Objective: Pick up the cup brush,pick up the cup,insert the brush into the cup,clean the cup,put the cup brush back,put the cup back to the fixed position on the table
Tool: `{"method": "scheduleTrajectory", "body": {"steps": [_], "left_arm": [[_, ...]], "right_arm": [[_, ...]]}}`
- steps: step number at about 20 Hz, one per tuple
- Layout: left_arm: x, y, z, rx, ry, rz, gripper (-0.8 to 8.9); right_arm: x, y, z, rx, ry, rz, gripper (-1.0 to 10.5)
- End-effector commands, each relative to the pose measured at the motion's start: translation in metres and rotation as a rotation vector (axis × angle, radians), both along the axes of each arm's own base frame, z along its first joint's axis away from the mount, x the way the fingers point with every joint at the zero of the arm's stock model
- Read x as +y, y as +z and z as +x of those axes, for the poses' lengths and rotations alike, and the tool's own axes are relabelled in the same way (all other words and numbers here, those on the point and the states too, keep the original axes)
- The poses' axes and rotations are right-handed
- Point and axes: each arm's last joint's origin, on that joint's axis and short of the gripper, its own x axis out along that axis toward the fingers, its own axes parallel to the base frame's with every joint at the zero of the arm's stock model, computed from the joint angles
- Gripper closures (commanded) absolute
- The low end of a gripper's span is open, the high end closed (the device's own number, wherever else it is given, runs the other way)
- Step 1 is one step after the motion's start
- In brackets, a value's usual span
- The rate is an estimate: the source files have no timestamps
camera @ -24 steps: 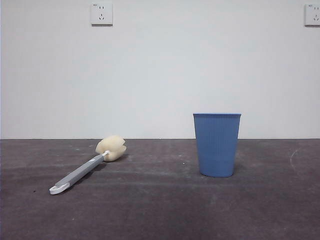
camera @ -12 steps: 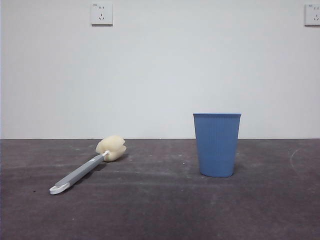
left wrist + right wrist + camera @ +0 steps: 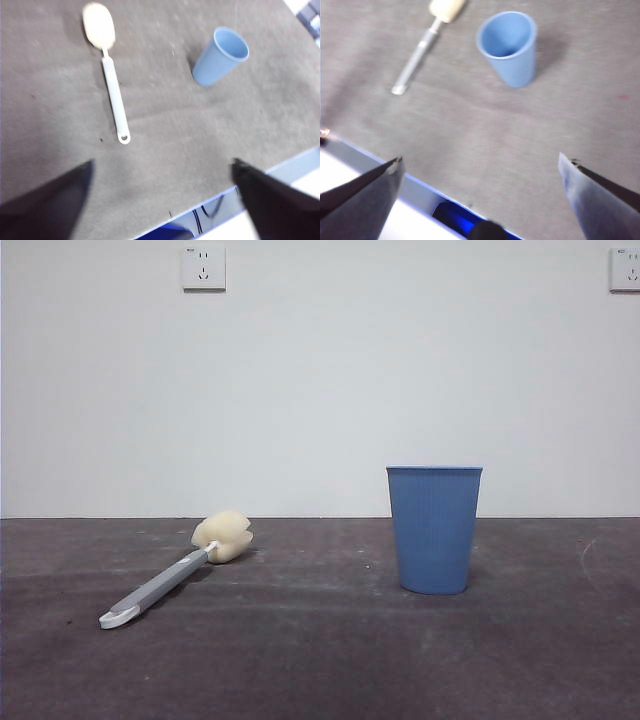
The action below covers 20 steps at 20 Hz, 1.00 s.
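Note:
The cup brush (image 3: pixel 172 571) lies flat on the table (image 3: pixel 320 660) at the left, its cream sponge head toward the wall and its white looped tip toward the camera. It also shows in the left wrist view (image 3: pixel 111 80) and the right wrist view (image 3: pixel 422 45). The blue ribbed cup (image 3: pixel 434 528) stands upright right of centre, open end up, and is empty in the wrist views (image 3: pixel 220 56) (image 3: pixel 510 48). My left gripper (image 3: pixel 162 172) is open, high above the table's near edge. My right gripper (image 3: pixel 480 167) is open and high as well. Neither shows in the front view.
A white wall with two sockets (image 3: pixel 203 267) stands behind the table. The table's near edge (image 3: pixel 280 167) with a pale strip and a blue object below it (image 3: pixel 457 217) shows under both grippers.

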Motion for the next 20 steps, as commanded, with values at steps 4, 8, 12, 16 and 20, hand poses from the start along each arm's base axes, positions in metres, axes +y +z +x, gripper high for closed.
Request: {"method": "scheduleTrajectory", "body": {"steps": [4, 8, 12, 16, 20], "left_arm": [[-0.014, -0.005, 0.040, 0.043, -0.092, 0.015, 2.16], [-0.043, -0.020, 0.076, 0.093, -0.109, 0.123, 2.16], [-0.081, -0.045, 0.109, 0.116, -0.050, 0.275, 2.16], [-0.113, -0.088, 0.138, 0.206, -0.035, 0.399, 2.18], [-0.127, -0.120, 0.159, 0.264, 0.005, 0.421, 2.20]], "right_arm": [[0.000, 0.001, 0.000, -0.007, 0.002, -0.001, 3.5], [0.000, 0.001, 0.001, -0.005, 0.001, -0.002, 3.5], [0.000, 0.001, 0.001, -0.004, 0.001, -0.001, 3.5], [0.000, 0.001, 0.001, -0.002, -0.002, 0.001, 3.5], [0.000, 0.001, 0.001, -0.001, -0.003, 0.003, 3.5]]}}
